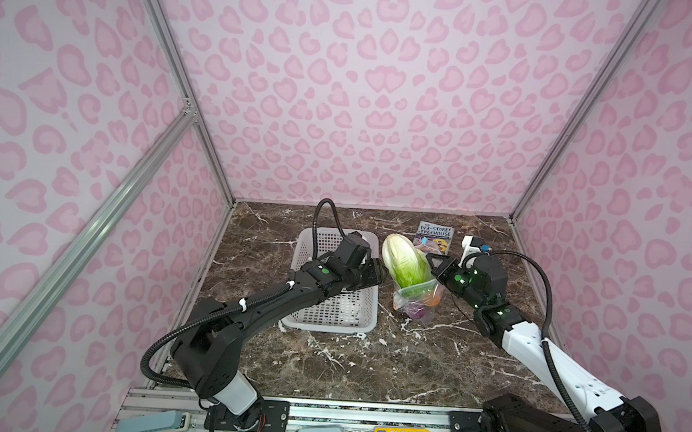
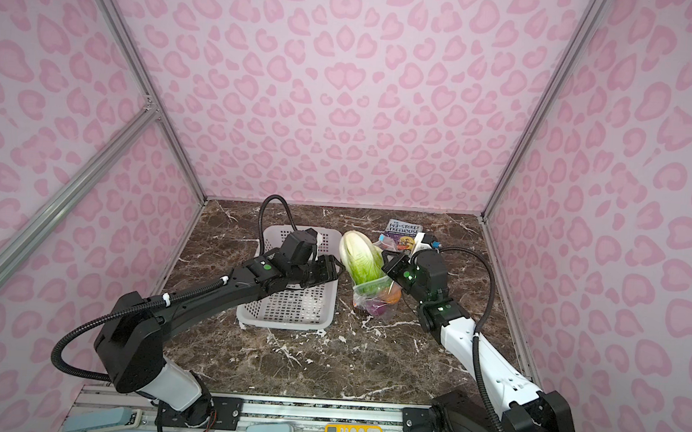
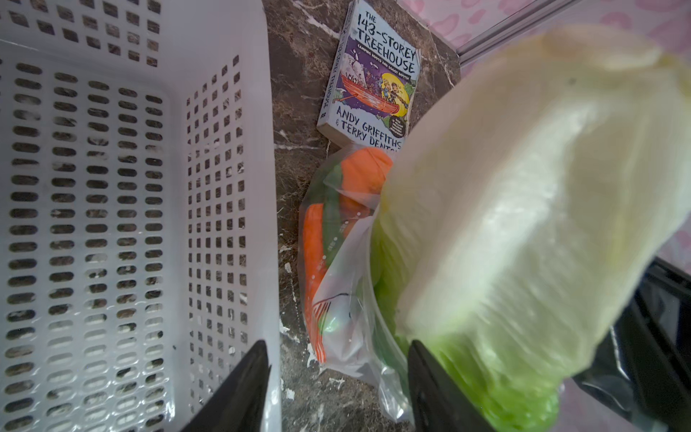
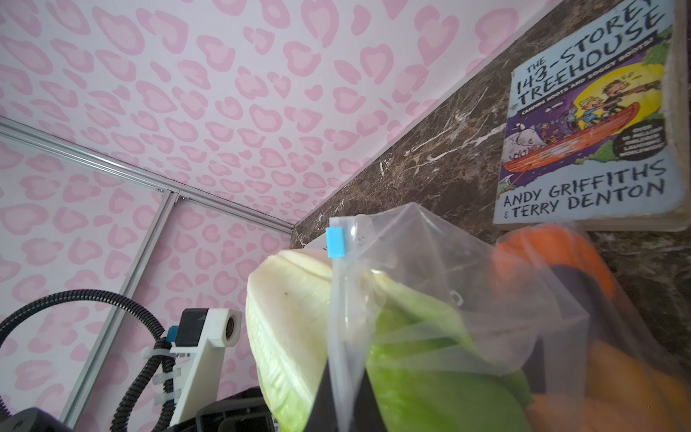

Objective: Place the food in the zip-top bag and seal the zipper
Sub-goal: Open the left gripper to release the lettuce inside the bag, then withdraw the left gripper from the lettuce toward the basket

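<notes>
Right gripper [image 4: 346, 415] pinches crinkly transparent zip-top bag [image 4: 430, 254] at its mouth; left gripper [image 3: 340, 392] spread, empty. Green-and-white toy cabbage [image 1: 401, 258] protrudes, leaning. Risk: it topples out.

In the left wrist view the blurred cabbage [image 3: 523, 224] hides a corner of the book [image 3: 370, 74].

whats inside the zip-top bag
In the zip-top bag: orange pieces, a purple one, and the cabbage's green end; its white end sticks out. Whatever lies beneath is covered.

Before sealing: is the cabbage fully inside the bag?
Partly in: the cabbage has its green end in the bag, white half sticking out.
</notes>
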`<state>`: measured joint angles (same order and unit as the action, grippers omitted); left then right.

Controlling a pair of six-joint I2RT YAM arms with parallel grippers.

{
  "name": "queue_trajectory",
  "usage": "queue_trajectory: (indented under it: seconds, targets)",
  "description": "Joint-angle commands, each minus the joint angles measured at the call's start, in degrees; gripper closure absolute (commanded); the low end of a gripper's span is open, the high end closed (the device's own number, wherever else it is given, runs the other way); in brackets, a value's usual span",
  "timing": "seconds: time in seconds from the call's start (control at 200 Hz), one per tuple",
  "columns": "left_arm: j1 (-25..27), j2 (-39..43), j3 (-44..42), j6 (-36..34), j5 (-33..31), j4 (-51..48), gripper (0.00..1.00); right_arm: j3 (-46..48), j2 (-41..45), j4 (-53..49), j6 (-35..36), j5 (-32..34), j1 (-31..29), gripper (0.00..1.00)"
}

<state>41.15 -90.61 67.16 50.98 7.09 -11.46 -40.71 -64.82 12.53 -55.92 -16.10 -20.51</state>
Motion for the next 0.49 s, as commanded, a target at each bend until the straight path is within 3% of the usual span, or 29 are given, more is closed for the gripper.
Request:
queue_trajectory:
  seconds: [0.0,0.35,0.49]
  targets:
    - [-0.94,-2.0,1.41,0.98,-4.21,-0.9,0.39,-0.24,0.23,2.23,0.13,-0.66,-0.05,1.0]
    - [-3.04,-10.86,9.51,1.24,-4.27,-1.59,0.34,-0.5,-0.26,2.17,0.77,-1.66,-0.04,1.0]
    - [-3.11,-12.57,13.44,1.45,-0.45,1.16,0.33,-0.12,-0.49,2.22,0.9,-1.75,0.06,1.0]
